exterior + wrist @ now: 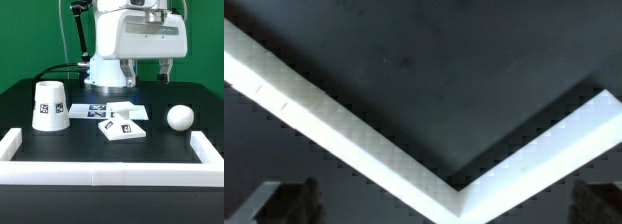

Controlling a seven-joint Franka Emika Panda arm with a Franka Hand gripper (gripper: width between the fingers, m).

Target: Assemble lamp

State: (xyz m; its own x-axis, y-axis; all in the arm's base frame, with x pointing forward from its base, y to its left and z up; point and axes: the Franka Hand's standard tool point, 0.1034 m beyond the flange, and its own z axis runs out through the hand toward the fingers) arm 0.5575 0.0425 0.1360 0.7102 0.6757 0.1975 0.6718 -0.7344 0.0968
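The black table point(150, 140) has three white lamp parts on it, and they are all apart from each other. The shade point(50, 106) stands on its wide end on the exterior view's left, with a black-and-white tag on its side. The flat square base point(123, 127) lies in the middle, with a tag on top. It is just on the near side of the marker board point(112, 108). I cannot tell if the two touch. The round bulb point(179, 117) sits on the exterior view's right, well apart from the base.

White rails point(100, 176) run along the near edge and both sides of the table.

The end effector point(165, 70) hangs up high at the far right, above the table and touching nothing. In the wrist view its fingers point(283, 200) are wide apart with nothing between them. Under them are the dark table and a corner of the white rails.
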